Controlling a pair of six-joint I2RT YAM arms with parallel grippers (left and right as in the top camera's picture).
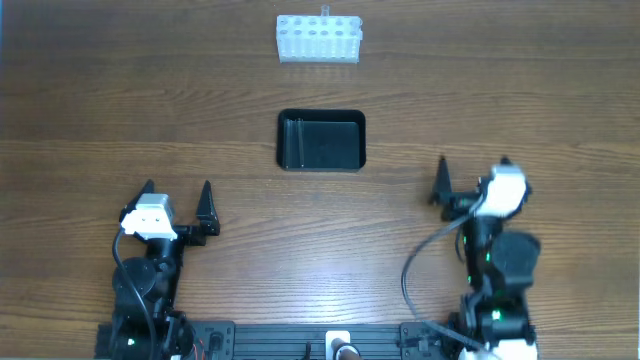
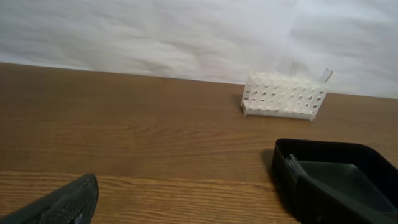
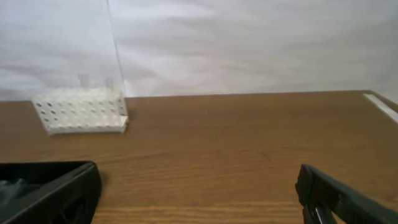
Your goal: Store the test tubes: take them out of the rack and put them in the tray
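A white test tube rack (image 1: 318,38) stands at the far middle of the wooden table, with clear tubes (image 2: 326,74) sticking up from its back row; two of them show in the left wrist view. The black tray (image 1: 321,140) lies nearer, in front of the rack, and something clear and faint rests along its left inner wall. My left gripper (image 1: 178,195) sits open at the near left, well short of the tray. At the near right, my right gripper (image 1: 472,172) is also open, with nothing between its fingers. The rack (image 3: 81,111) and a corner of the tray (image 3: 56,186) appear in the right wrist view.
A white wall or backdrop rises behind the table's far edge. The table's right edge (image 3: 382,106) shows in the right wrist view. Bare wood lies between both grippers and the tray.
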